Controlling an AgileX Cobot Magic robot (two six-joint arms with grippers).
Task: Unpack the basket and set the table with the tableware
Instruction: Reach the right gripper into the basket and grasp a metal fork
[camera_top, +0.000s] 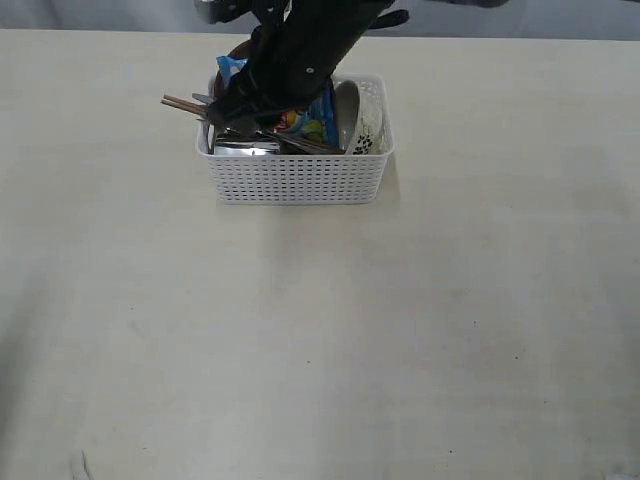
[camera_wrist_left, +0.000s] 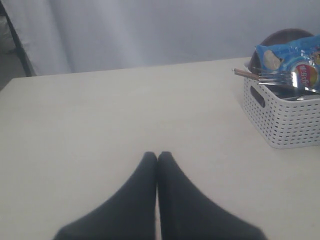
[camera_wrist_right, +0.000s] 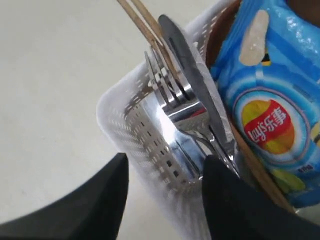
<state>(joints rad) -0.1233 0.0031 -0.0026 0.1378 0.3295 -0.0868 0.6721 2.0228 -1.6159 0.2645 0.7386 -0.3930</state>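
Observation:
The white perforated basket stands on the cream table at the back middle. In it lie a fork, a knife, chopsticks, a steel cup and a brown wooden handle; a pale bowl stands at its right end and a brown plate at the back. My right gripper is open over the basket's front wall near the left corner, one finger outside and one inside by the cutlery. My left gripper is shut and empty, well above bare table left of the basket.
A blue chip bag leans in the basket among the tableware, against the plate. The right arm comes in from the back edge over the basket. The chopsticks stick out past the basket's left end.

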